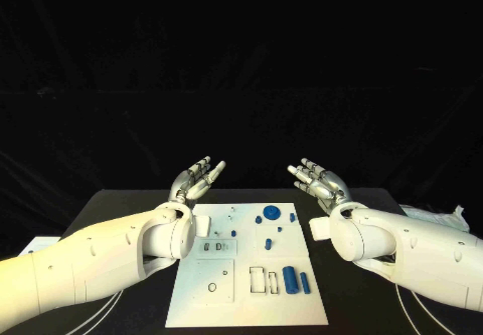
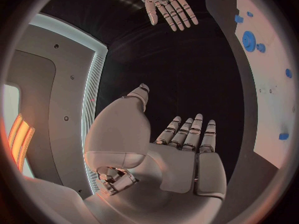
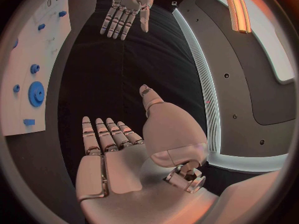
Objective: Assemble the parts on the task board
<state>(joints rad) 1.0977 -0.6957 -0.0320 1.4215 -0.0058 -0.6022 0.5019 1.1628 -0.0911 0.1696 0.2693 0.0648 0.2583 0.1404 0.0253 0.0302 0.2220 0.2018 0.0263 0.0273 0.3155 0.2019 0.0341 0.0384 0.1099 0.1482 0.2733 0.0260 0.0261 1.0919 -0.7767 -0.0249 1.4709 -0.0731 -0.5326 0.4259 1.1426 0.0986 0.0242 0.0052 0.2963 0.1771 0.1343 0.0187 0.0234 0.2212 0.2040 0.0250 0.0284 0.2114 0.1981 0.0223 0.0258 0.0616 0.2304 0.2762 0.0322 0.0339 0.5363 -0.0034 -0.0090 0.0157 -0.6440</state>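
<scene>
The white task board [image 1: 221, 300] lies in the middle of the black table, also seen as task board [image 2: 274, 114] and task board [image 3: 25, 69]. Several blue parts sit on it: a round gear [image 1: 271, 211], small pegs [image 1: 268, 243] and two long cylinders [image 1: 290, 278] near the front right. My left hand [image 1: 197, 177] is raised above the board's far left corner, palm inward, fingers spread, holding nothing. My right hand [image 1: 319, 180] hovers above the far right corner, also spread and empty. The wrist views show each palm [image 2: 187, 159] [image 3: 118, 159] bare.
Black table [image 1: 121, 202] surrounds the board. A pale crumpled object [image 1: 443, 216] lies at the table's right edge, and a pale item [image 1: 35, 244] at the left edge. Cables [image 1: 412, 314] curve along the front.
</scene>
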